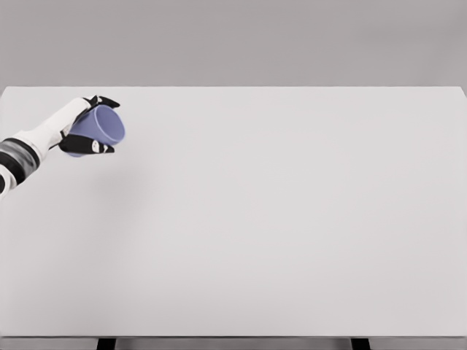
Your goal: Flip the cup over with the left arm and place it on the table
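A lavender-blue cup (101, 127) is held tilted on its side above the far left of the white table (263, 219), its wide end pointing right and slightly toward me. My left hand (93, 125) is shut on the cup, with black fingertips (102, 148) wrapped over its top and under its lower side. The white left forearm (40, 138) comes in from the left edge. The right arm does not show.
The table's far edge (233, 87) runs just behind the hand, and its left edge lies close to the arm. Two dark table legs (106, 343) show below the near edge.
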{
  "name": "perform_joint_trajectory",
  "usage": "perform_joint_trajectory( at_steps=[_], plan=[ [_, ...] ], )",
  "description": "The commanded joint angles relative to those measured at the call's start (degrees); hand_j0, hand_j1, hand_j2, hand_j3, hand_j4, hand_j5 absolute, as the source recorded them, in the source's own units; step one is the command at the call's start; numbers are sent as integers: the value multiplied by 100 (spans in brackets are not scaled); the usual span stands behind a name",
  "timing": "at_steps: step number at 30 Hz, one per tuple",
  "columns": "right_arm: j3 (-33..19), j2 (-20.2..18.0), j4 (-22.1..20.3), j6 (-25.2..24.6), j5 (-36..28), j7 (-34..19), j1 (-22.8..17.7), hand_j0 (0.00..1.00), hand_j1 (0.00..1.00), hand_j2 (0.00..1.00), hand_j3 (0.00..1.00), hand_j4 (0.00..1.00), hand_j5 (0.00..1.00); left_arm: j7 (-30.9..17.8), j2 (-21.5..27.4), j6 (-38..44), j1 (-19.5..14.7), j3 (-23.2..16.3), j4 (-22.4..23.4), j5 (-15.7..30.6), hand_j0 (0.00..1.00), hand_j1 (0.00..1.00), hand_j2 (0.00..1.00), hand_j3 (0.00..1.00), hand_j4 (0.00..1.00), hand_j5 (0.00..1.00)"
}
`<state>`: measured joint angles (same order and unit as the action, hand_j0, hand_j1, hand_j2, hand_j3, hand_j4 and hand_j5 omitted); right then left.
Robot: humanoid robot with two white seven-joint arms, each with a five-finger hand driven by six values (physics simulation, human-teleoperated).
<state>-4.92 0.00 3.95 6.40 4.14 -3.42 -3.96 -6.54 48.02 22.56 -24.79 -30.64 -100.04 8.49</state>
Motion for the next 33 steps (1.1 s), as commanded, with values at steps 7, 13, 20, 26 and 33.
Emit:
perform_joint_trajectory(
  at_steps=[7,13,20,26,33],
  plan=[
    [0,0,1,1,-1,-1,0,100,100,100,100,100,100,4,-74,-279,35,304,2,469,77,77,77,77,77,77],
    [0,0,1,2,-1,-1,0,100,100,100,100,100,100,4,-100,-604,158,480,72,759,77,77,77,77,77,77],
    [0,0,1,2,-1,-1,0,100,100,100,100,100,100,-14,-452,-753,316,797,72,865,78,78,78,78,78,78],
    [0,0,1,2,8,-1,0,100,100,100,100,100,100,-14,-531,-841,413,955,72,979,78,78,78,78,78,78],
    [0,0,1,1,-1,-1,0,100,100,100,100,100,100,-14,-794,-920,703,1262,81,1006,78,78,78,78,78,78]
  ],
)
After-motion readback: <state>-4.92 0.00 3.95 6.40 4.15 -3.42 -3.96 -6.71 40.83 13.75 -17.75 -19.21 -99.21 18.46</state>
